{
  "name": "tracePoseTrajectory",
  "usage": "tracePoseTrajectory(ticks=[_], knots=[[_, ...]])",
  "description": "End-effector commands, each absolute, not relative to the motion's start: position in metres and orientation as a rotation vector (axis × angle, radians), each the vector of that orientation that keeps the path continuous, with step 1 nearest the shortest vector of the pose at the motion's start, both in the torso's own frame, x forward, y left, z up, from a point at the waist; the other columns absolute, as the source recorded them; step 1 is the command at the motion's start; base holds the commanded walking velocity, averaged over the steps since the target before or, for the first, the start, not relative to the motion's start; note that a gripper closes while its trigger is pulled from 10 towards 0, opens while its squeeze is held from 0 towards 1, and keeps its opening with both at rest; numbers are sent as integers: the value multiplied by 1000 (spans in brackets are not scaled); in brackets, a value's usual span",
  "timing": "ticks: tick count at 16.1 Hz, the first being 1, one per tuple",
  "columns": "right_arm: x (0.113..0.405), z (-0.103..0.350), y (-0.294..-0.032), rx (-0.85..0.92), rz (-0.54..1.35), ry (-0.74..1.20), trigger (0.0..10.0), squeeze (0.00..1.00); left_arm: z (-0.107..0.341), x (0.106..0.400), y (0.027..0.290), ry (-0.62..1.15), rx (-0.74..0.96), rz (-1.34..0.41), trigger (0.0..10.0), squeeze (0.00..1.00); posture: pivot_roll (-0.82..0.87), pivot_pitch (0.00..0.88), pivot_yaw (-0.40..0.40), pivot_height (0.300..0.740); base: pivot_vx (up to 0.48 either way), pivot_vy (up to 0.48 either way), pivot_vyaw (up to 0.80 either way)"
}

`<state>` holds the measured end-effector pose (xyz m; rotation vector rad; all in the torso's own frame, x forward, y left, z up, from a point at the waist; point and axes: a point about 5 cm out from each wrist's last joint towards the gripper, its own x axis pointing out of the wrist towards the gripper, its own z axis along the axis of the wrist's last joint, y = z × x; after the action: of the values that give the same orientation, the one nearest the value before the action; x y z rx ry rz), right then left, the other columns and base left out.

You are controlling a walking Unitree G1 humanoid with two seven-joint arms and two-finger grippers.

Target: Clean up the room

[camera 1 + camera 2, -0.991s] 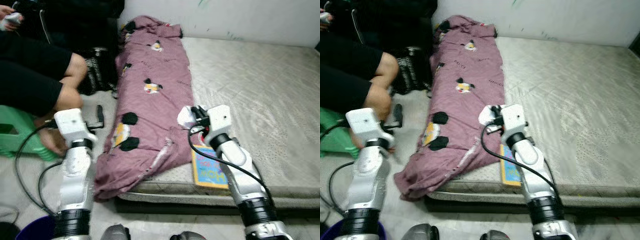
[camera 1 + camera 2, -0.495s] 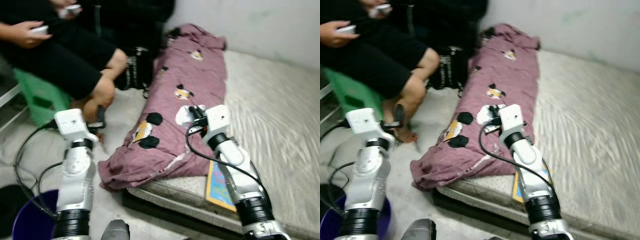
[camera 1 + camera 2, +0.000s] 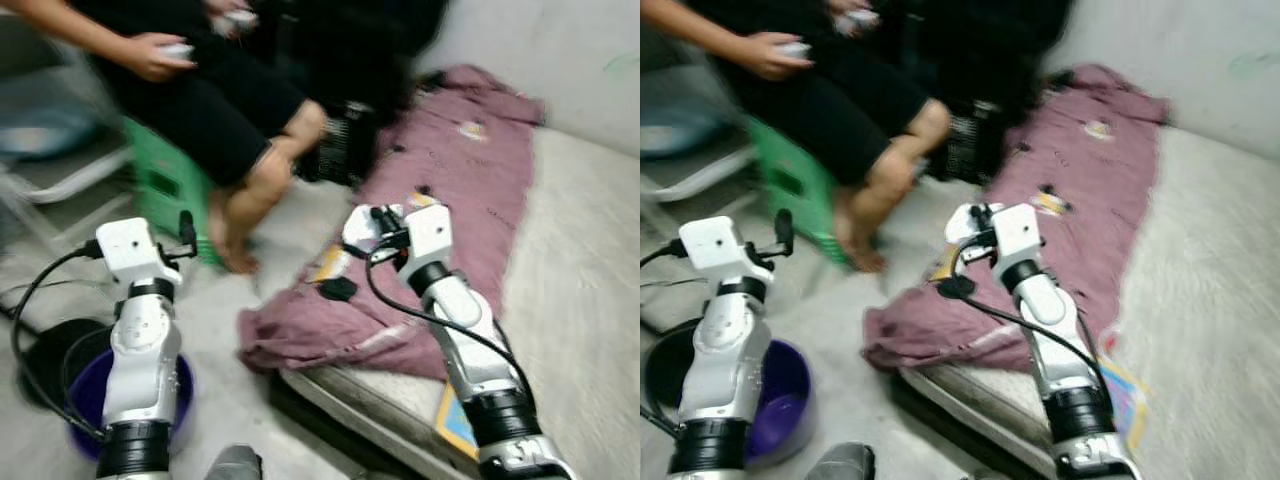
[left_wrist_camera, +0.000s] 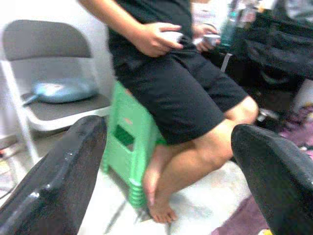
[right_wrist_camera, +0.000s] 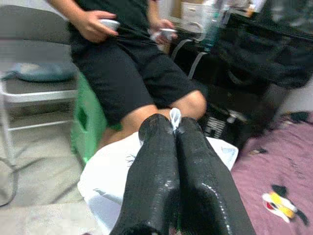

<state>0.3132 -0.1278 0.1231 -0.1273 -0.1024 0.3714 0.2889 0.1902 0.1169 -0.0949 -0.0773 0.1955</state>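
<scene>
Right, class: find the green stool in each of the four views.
Left eye view: green stool upper left.
Right eye view: stool upper left.
Left wrist view: stool under the person's thigh.
Right wrist view: stool beside the grey chair.
Shared landmark: the person sitting on it.

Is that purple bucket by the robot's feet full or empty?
Looks empty: the purple bucket shows bare inside, though the left arm hides part.

Right hand (image 3: 970, 222) gripping white cloth (image 3: 958, 222)
</scene>
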Motion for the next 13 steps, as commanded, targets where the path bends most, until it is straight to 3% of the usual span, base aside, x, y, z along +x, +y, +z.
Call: tracePoseTrajectory(ticks=[1, 13], knots=[[314, 126, -130, -117, 360, -116, 10000, 0, 117, 289, 189, -74, -82, 188, 10000, 0, 34, 0, -77, 740, 0, 0, 788], [315, 126, -128, -116, 378, -117, 10000, 0, 119, 289, 186, -80, -81, 163, 10000, 0, 39, 0, -82, 740, 0, 0, 788]])
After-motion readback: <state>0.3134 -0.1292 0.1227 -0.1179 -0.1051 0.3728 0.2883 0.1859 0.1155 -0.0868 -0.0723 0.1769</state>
